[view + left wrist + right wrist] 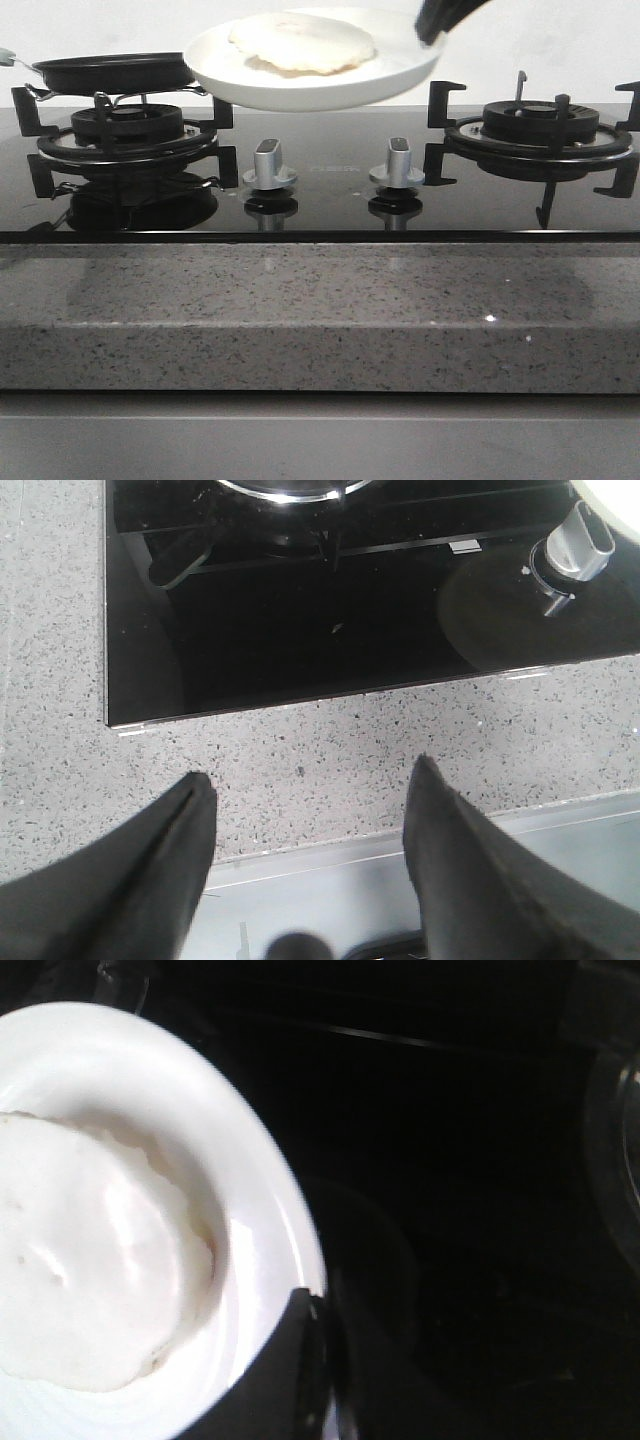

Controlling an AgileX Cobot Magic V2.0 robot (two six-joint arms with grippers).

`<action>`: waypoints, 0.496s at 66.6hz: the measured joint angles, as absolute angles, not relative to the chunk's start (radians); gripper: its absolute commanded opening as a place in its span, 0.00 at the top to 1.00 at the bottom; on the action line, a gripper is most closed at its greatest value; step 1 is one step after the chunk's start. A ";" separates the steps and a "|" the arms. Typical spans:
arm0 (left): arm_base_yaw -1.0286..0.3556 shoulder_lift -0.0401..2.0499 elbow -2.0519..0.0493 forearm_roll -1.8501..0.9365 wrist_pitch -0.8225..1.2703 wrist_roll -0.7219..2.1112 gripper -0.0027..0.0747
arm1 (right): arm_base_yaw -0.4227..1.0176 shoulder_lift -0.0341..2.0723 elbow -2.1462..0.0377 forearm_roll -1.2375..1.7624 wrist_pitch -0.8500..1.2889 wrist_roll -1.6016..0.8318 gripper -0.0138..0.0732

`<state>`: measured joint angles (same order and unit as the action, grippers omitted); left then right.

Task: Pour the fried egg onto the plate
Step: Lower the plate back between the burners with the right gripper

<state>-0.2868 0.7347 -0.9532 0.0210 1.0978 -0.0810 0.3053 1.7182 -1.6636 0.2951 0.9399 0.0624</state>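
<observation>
The fried egg (302, 43) is lying flat on the white plate (400, 65), which is hanging in the air above the back of the black glass hob (320, 205), between its two burners. The right tool (433, 25) is reaching in from the hob's right rear corner and is pinching the plate's rim on the right side, one dark finger (290, 1370) pressing over the white edge in the right wrist view. The plate is tilting slightly, its right side higher. The egg is sitting toward the plate's middle and left, its wavy edge well inside the rim.

The black frying pan (115, 72) is resting on the left burner's pan support (125, 135), just beside the plate's left edge; the pictures do not show whether they are touching. Two silver control knobs (269, 165) are standing along the hob's front edge, below the plate. The right burner (537, 125) is carrying nothing.

The left tool (310, 870) is hovering with its jaws spread wide and grasping nothing, over the speckled grey tabletop (300, 750) at the hob's front left corner.
</observation>
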 measured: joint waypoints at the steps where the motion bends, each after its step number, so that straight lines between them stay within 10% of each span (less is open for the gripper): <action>1: -0.287 0.735 -0.953 0.021 1.098 -0.081 0.44 | 0.305 1.731 -1.682 0.295 0.945 0.062 0.97; 33: -0.287 0.732 -0.953 0.021 1.098 -0.081 0.44 | 0.221 2.061 -2.049 0.295 1.093 0.176 0.97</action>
